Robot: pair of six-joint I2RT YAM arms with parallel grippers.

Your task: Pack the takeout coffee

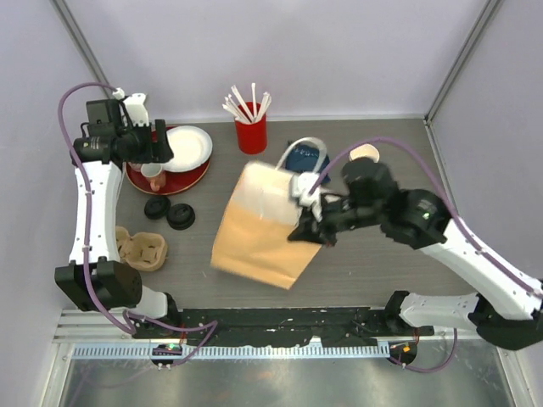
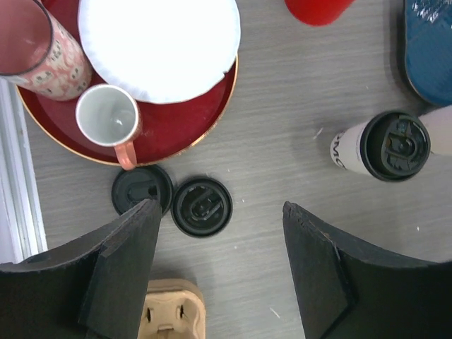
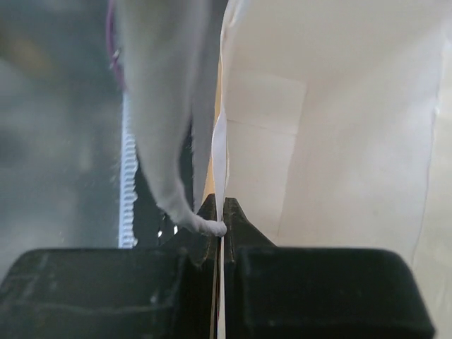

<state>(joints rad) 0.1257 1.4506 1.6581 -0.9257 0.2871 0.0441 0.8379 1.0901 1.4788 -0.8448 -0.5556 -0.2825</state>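
A flat grey wood-grain tabletop [image 1: 365,275] fills the middle of the scene, its grain running left to right. Plain pale lilac-white panels enclose it: a back wall [image 1: 339,51], a left wall [image 1: 25,170] and a right wall [image 1: 509,119]. Slim grey metal posts stand in the rear corners, one on the left [image 1: 81,36] and one on the right [image 1: 462,55]. Along the table's near edge run a black mounting rail [image 1: 280,320] and a white slotted strip [image 1: 280,350], then a dull brushed-metal surface [image 1: 280,383]. The light is even and diffuse, with soft shadows.
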